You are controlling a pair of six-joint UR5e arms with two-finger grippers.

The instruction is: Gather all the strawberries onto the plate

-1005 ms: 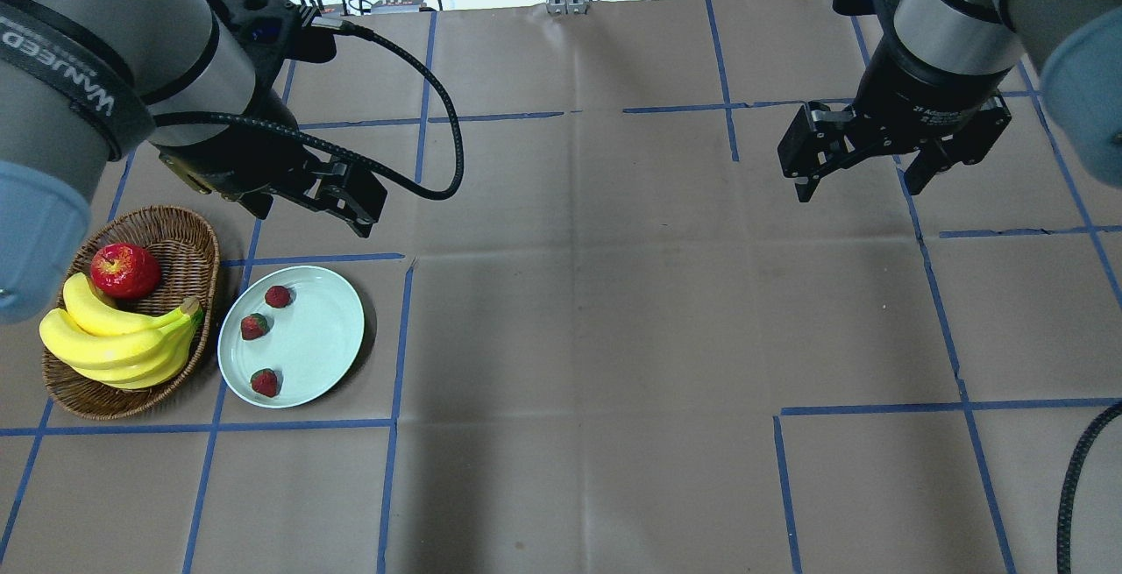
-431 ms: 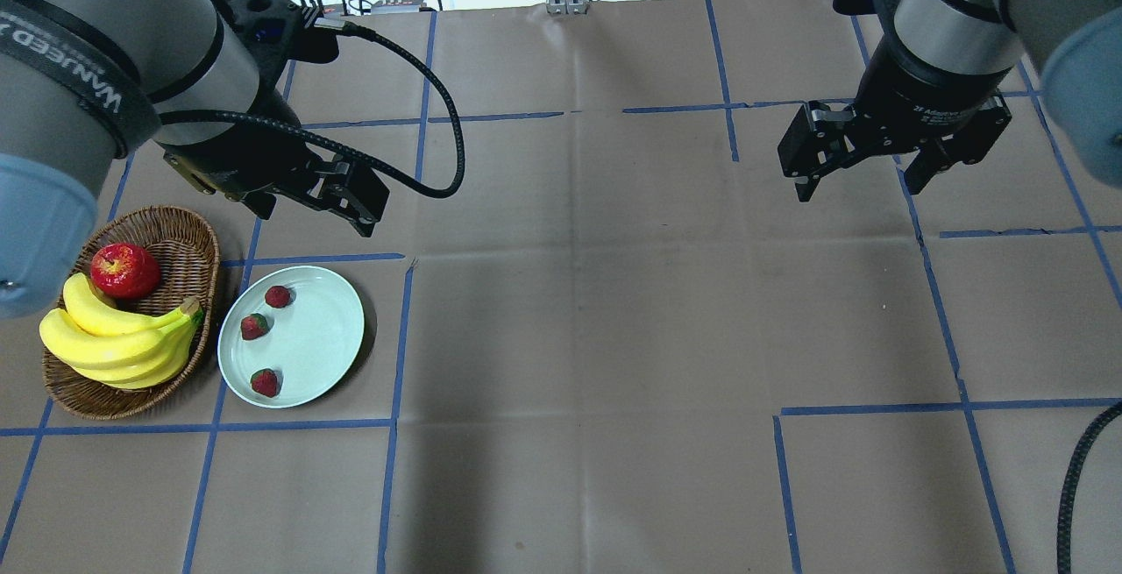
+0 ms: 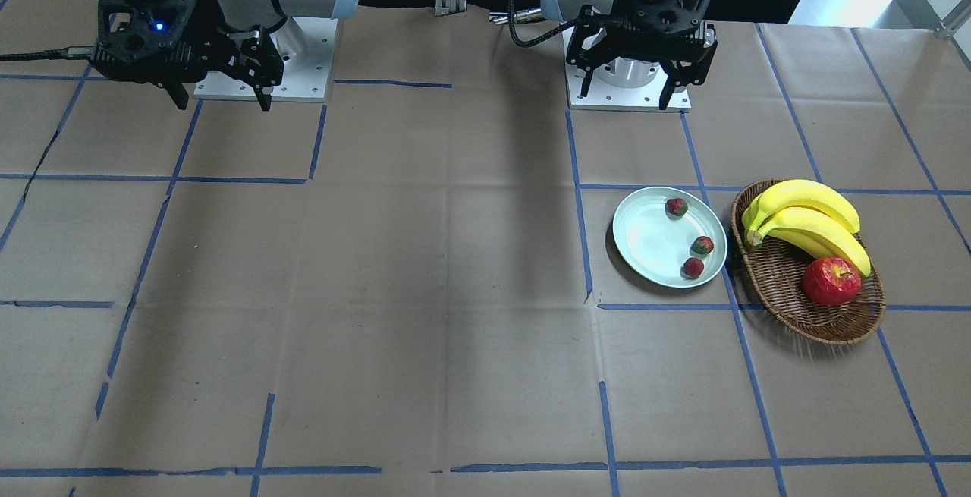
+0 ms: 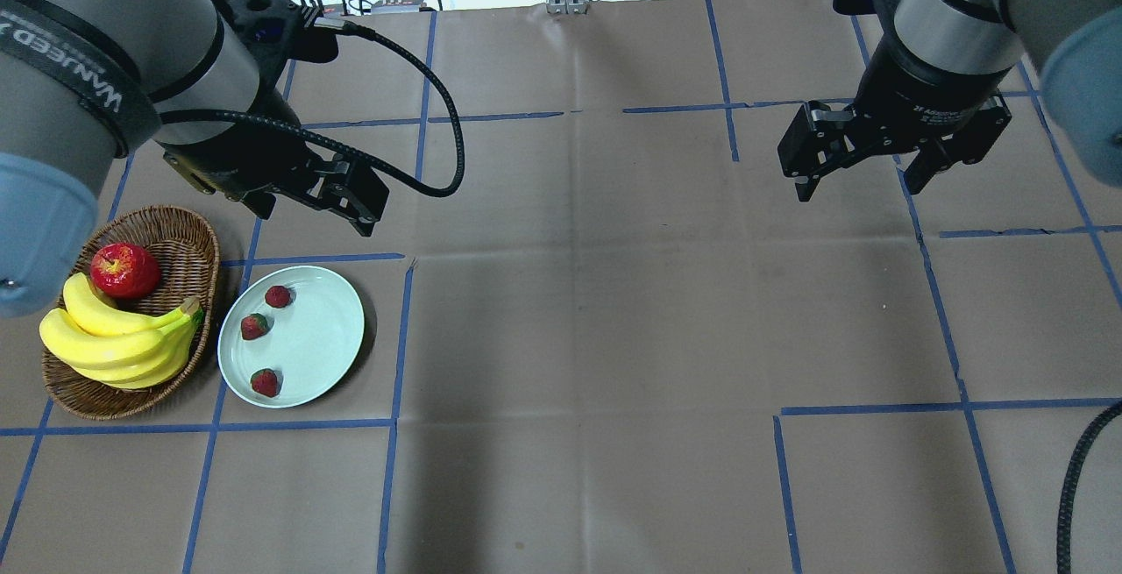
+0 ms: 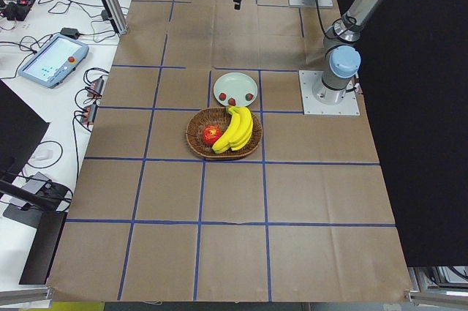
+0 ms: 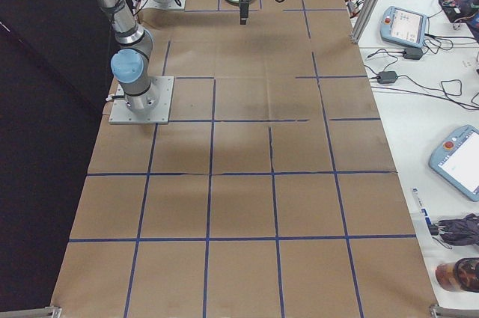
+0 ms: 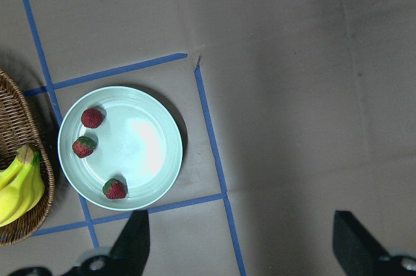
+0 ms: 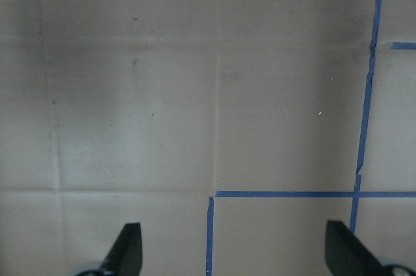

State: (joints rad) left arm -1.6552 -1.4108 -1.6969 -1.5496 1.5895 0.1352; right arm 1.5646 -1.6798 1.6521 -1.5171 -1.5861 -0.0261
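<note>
Strawberries [image 4: 278, 296], three by my count, all lie inside the plate [image 4: 320, 329]. They make a loose row along the side of it that faces the basket [image 4: 197, 237], each one apart from the others, and the glossy middle of the plate is bare. The basket stands just beside the plate and holds the bananas [image 4: 114, 342] and the apple [image 4: 125, 270], which do not belong to my task, so I leave them there. My left gripper [image 3: 626, 101] has its jaws wide apart and holds nothing. It hangs high, off to the side of the plate and not over it, and from that height its wrist camera sees the whole plate with the three strawberries. I think this is a good pose for checking the result, because nothing covers the plate. My right gripper [image 4: 857, 192] is also spread wide and has nothing in it. It is well apart from the plate, and its camera shows only brown paper and blue tape. I judge the collecting is finished, and this explains why both grippers are raised and away. The plate is shallow, so I would not touch it, since a push could roll the strawberries out.
</note>
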